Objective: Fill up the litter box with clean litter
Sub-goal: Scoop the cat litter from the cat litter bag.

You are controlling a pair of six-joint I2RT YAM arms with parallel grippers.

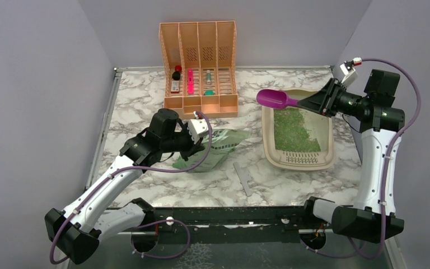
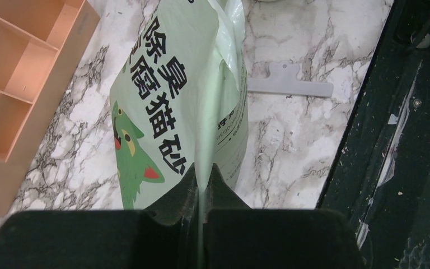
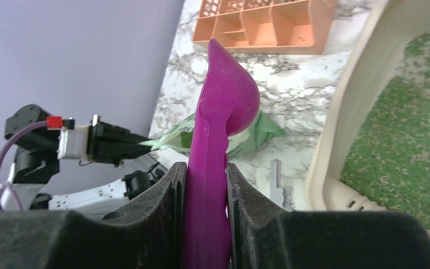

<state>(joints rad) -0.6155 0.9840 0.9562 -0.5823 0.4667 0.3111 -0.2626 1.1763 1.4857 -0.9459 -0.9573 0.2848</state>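
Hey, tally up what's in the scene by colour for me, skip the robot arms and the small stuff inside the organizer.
Green: 2, litter bag and clean litter
Beige: 1, litter box
Peach: 1, organizer
Magenta: 1, scoop
Grey: 1, clip
Total: 6

scoop handle hidden between jaws, litter box cropped at edge
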